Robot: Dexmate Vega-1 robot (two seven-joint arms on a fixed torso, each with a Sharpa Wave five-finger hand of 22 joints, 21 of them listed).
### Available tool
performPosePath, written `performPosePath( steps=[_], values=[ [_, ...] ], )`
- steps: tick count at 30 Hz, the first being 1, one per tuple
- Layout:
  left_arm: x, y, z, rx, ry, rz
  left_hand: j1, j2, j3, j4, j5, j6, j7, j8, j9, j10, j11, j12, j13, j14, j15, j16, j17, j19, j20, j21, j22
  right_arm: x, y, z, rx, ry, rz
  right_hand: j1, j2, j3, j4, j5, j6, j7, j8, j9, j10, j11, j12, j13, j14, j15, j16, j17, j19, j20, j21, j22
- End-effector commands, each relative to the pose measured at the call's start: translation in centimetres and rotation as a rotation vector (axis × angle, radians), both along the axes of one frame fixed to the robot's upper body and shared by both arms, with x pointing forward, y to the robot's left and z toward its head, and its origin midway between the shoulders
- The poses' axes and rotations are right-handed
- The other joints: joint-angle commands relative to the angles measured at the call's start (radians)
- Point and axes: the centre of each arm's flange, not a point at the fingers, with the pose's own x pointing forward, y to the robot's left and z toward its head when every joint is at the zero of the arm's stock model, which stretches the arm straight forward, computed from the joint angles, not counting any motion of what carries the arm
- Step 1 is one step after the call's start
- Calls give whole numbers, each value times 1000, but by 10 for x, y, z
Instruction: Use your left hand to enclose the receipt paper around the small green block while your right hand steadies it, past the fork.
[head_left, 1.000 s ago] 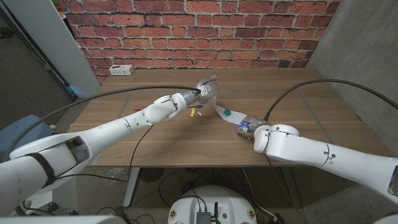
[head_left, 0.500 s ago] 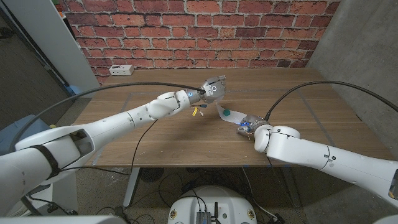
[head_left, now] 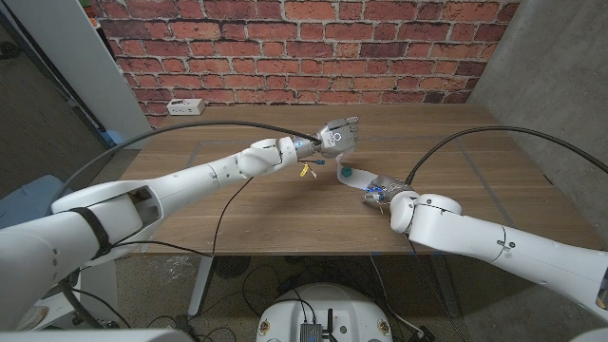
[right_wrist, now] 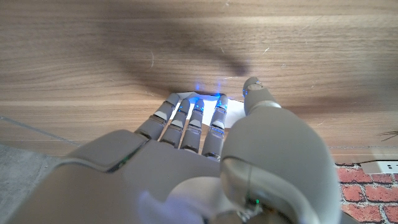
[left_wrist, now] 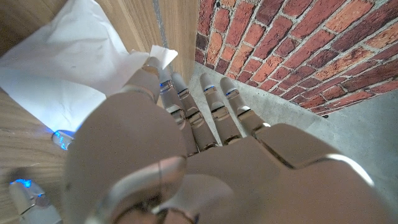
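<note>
A white receipt paper (head_left: 361, 180) lies as a strip across the table's middle, with a small green block (head_left: 348, 173) on it. My left hand (head_left: 337, 136) hovers just beyond the block and grips the strip's raised far end. In the left wrist view, fingers (left_wrist: 186, 106) curl over the paper (left_wrist: 62, 68), and a corner of it sticks out past them. My right hand (head_left: 382, 192) presses the strip's near end against the table; its fingertips (right_wrist: 189, 115) rest on the paper (right_wrist: 231, 111). Wire ends with a yellow tag and a blue connector dangle left of the block.
A white power strip (head_left: 185, 106) sits at the table's far left edge. A brick wall stands behind the table. Black cables arc over both arms. Bare wood (head_left: 475, 152) stretches to the right of the paper.
My left hand has moved to the right, from beyond and left of the block to just beyond it, taking the paper's far end with it. The right hand has stayed put.
</note>
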Motion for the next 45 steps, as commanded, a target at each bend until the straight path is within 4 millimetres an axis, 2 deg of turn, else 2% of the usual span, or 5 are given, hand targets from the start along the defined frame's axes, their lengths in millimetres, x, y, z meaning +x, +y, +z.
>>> performPosePath(
  steps=[1, 24, 36, 42, 45],
  values=[
    [7, -19, -5, -14, 18, -114, 11, 10, 5, 1, 1, 51, -31, 0, 2, 14, -3, 11, 4, 16, -179, 6, 5, 12, -26, 9, 6, -1, -5, -1, 10, -2, -3, -7, 0, -6, -3, 2, 1, -6, 4, 2, 3, -11, -2, 2, 7, -22, -1, -1, 5, 7, 7, 3],
    [16, -35, -36, 14, 162, -164, 13, 7, -1, 1, -4, 49, -34, -9, 3, 30, -4, 27, 13, 35, -179, 16, 21, 20, -27, 15, 7, -4, -13, 0, 64, -26, 27, -63, -1, -36, 10, 1, -75, -34, -11, 1, -87, -7, -29, 0, -36, 4, -35, -29, -55, 36, -20, -1],
    [20, -36, -44, -37, 220, -150, 9, 3, -10, 4, -9, 28, -29, -15, 12, 30, -4, 32, 18, 40, -177, 22, 32, 20, -15, 17, 8, -6, -14, 0, 63, -25, 23, -70, 1, -40, 11, 2, -84, -38, -10, 1, -97, -7, -27, 1, -42, 7, -39, -35, -65, 43, -25, -3],
    [24, -34, -48, -85, 257, -120, -26, -12, -22, 19, -14, -30, -26, -21, 31, -1, -3, 22, 24, 29, -164, 11, 35, 20, 10, 21, 9, -6, -15, 0, 63, -26, 21, -72, 1, -41, 10, 2, -85, -37, -8, 1, -98, -8, -26, 1, -43, 8, -41, -38, -65, 43, -26, -4],
    [24, -33, -51, -107, 264, -111, -59, -27, -24, 26, -7, -123, -58, -38, 35, -39, -5, 7, 29, 16, -162, -7, 36, 15, 18, 21, 9, -6, -15, 1, 63, -26, 22, -72, 1, -41, 9, 2, -86, -37, -8, 1, -100, -8, -26, 0, -42, 6, -41, -39, -65, 42, -26, -4]
  ],
)
